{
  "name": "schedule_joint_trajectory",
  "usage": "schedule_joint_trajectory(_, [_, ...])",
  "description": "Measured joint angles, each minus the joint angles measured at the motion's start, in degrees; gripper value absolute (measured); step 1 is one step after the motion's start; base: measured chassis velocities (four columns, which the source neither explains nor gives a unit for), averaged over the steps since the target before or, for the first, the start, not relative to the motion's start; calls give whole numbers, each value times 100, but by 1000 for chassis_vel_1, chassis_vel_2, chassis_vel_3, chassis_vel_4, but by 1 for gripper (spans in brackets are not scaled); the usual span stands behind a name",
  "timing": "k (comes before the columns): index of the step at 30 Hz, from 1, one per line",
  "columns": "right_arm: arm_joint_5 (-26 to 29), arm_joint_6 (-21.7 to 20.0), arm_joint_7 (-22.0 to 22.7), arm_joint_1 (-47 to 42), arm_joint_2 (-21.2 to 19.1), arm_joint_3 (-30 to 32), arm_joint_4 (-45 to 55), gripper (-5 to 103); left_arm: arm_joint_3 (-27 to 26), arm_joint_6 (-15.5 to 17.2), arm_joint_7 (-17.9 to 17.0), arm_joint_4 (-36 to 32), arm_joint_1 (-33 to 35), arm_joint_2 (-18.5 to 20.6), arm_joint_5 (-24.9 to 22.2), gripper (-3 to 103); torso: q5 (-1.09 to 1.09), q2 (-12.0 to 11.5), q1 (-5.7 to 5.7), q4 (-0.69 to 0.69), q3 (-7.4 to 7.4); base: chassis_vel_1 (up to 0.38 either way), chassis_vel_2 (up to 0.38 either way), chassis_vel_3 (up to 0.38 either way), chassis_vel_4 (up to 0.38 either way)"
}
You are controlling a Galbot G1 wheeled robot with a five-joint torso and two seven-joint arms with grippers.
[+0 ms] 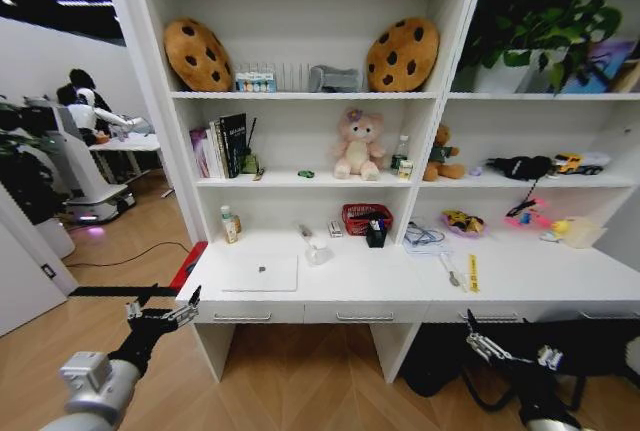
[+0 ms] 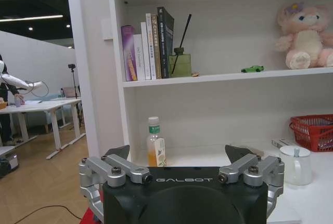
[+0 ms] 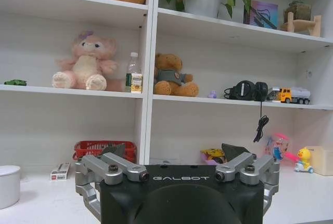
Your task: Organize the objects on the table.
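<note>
Your left gripper [image 1: 163, 313] is held well above tabletop height in front of the tabletop's [image 1: 400, 281] left front corner, short of the drawer fronts, with the arm reaching up from the lower left of the head view. Its fingers [image 2: 117, 154] are spread wide and hold nothing; from the left wrist camera they point toward the left end of the tabletop, where a juice bottle [image 2: 155, 149] stands by the back wall.

Your right gripper [image 1: 505, 353] sits well higher than the front edge toward the right end of the tabletop, also short of it, with the arm coming up from the bottom right. Its fingers [image 3: 237, 152] are likewise wide apart and empty, aimed at the shelf unit.

The silver laptop [image 1: 261, 273] lies closed and flat near the left front of the tabletop, well apart from both grippers. Behind it, near the back edge around the middle, you have a white cup [image 1: 317, 252], a red basket [image 1: 366, 218] and a small black pen holder [image 1: 376, 236] just in front of the basket. A yellow strip [image 1: 473, 273] and a spoon-like utensil lie toward the right front. The tiny green toy car [image 1: 306, 174] is not on the tabletop; it rests on the shelf above, between the books [image 1: 222, 146] and the pink teddy bear [image 1: 358, 145].
</note>
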Motion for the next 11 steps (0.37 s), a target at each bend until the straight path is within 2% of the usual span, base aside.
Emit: schedule_joint_trajectory(11, [0, 0, 0, 0, 0, 0, 0, 100, 0, 0, 0, 0, 1, 0, 0, 100, 1, 1, 0, 0, 0, 0, 0, 0, 0])
